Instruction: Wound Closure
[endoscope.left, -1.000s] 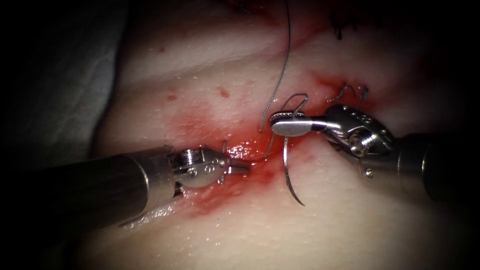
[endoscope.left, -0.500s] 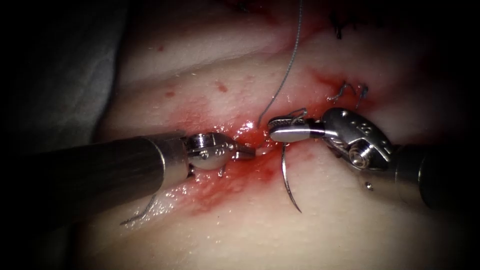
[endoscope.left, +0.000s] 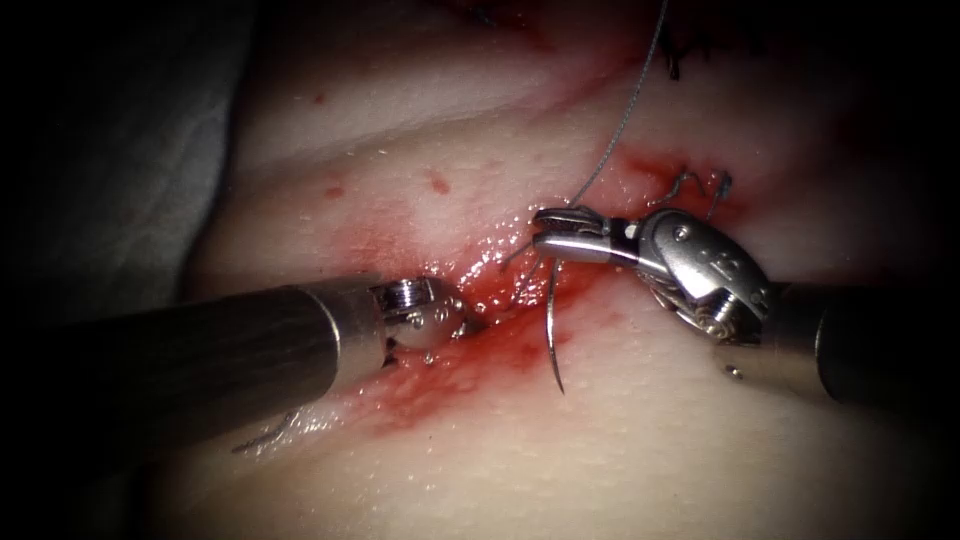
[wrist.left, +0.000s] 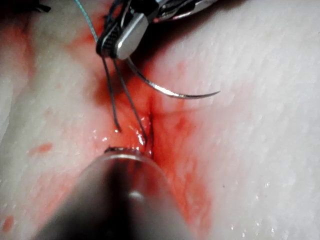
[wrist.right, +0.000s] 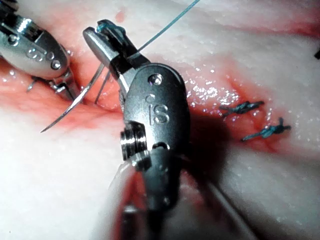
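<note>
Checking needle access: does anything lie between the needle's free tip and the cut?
Nothing visible does. The right claw grips the needle near its thread end; its tip hangs free over the tissue, right of the cut. The left claw sits at the cut.

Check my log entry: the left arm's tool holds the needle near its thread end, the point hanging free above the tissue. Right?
Not quite. The right arm's tool holds the needle, as the endoscope view shows; the rest stands: gripped near its thread end, point free above the tissue.
</note>
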